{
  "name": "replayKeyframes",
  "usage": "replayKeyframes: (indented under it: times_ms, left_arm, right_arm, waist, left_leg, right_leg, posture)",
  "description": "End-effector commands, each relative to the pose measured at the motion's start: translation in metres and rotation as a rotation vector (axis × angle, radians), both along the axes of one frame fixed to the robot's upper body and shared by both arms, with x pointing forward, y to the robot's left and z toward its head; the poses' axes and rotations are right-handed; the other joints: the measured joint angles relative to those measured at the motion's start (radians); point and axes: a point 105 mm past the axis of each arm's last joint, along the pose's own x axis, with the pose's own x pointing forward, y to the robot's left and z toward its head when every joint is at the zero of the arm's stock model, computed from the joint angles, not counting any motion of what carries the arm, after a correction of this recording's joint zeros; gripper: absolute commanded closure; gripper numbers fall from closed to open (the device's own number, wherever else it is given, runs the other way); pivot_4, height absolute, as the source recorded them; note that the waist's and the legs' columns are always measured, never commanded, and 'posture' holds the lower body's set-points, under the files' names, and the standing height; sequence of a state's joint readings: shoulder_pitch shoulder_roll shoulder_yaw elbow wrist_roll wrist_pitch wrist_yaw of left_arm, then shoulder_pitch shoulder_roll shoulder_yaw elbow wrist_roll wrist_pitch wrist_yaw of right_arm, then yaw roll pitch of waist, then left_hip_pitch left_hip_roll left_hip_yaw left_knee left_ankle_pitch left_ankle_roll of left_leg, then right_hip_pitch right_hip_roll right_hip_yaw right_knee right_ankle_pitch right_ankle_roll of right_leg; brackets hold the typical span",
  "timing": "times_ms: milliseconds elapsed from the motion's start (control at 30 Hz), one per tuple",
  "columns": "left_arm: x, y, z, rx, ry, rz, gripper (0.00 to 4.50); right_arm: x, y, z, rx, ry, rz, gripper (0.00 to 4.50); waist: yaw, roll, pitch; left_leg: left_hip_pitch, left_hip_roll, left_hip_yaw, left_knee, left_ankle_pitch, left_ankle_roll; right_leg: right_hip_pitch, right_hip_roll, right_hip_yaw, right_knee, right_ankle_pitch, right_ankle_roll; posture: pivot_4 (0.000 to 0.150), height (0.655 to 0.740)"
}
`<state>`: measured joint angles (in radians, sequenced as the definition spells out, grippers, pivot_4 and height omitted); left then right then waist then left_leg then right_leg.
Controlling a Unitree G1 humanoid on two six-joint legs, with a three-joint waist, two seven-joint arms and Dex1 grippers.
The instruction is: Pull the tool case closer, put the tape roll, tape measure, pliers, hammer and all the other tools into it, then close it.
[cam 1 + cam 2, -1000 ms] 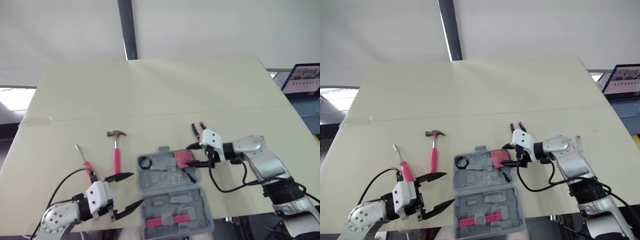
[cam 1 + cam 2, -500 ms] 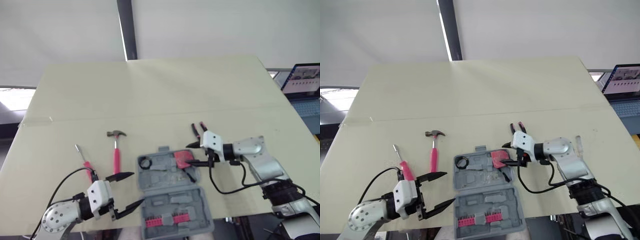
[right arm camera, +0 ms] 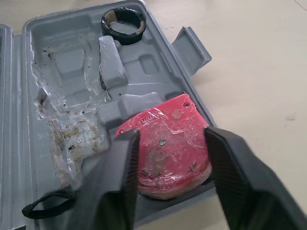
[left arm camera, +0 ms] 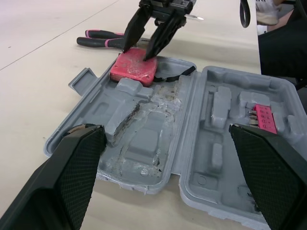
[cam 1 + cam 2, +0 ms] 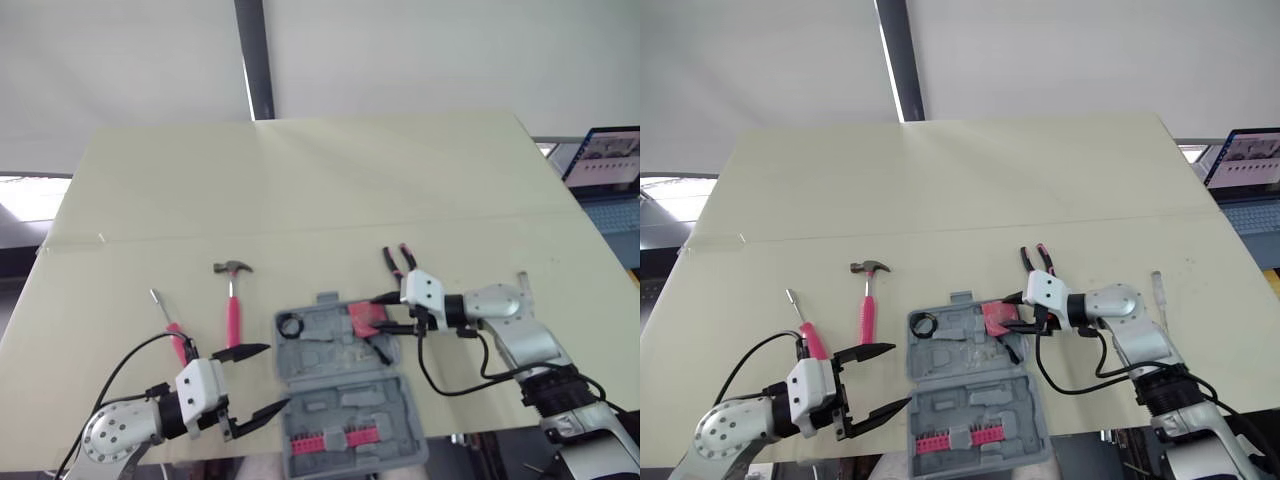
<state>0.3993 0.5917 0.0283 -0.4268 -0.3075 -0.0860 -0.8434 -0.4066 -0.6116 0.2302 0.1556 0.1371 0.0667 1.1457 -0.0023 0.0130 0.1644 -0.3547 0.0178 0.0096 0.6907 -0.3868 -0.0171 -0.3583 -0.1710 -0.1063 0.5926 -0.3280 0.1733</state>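
right wrist view: right end effector [image 3: 172, 139], half-open astride the tape measure [image 3: 168, 160], seats it in the tool case [image 3: 72, 62]; next, probably fetch the pliers [image 5: 1035, 258].

The spread right claw [image 4: 138, 51] perhaps touches the red tape measure [image 4: 133, 73] in the open tool case [image 4: 144, 143].

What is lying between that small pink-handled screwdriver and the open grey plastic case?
The pink-handled hammer lies on the beige table between the pink-handled screwdriver and the open grey plastic tool case, touching neither, as both eye views show.
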Motion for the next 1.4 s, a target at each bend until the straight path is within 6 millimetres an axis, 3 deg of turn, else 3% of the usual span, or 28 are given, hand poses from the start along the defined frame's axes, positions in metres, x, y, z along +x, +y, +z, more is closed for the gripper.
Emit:
replayKeyframes:
  times_ms: [33, 433, 1400]
  left_arm:
    - [-0.002, -0.002, 0.005, -0.005, -0.025, -0.018, 0.00]
    - [0.000, -0.004, 0.006, -0.006, -0.033, -0.011, 0.00]
    - [0.008, 0.000, 0.017, -0.046, -0.034, 0.055, 0.00]
  right_arm:
    - [0.001, 0.002, 0.013, 0.017, -0.051, 0.001, 2.66]
    - [0.002, -0.003, 0.005, 0.010, -0.030, -0.002, 2.66]
    - [-0.011, -0.007, -0.041, -0.029, 0.127, -0.055, 2.66]
  waist:
    - [0.000, 0.000, 0.000]
    - [0.000, 0.000, 0.000]
    - [0.000, -0.001, -0.001]
  left_leg:
    - [0.000, 0.000, 0.000, 0.000, 0.000, 0.000]
    - [0.000, 0.000, 0.000, 0.000, 0.000, 0.000]
    - [0.002, 0.000, 0.000, 0.000, 0.000, 0.000]
  right_leg:
    - [0.000, 0.000, 0.000, 0.000, 0.000, 0.000]
    - [0.000, 0.000, 0.000, 0.000, 0.000, 0.000]
    - [0.003, 0.000, 0.000, 0.000, 0.000, 0.000]
  posture:
    - [0.150, 0.7360]
    - [0.150, 0.7360]
    - [0.150, 0.7360]
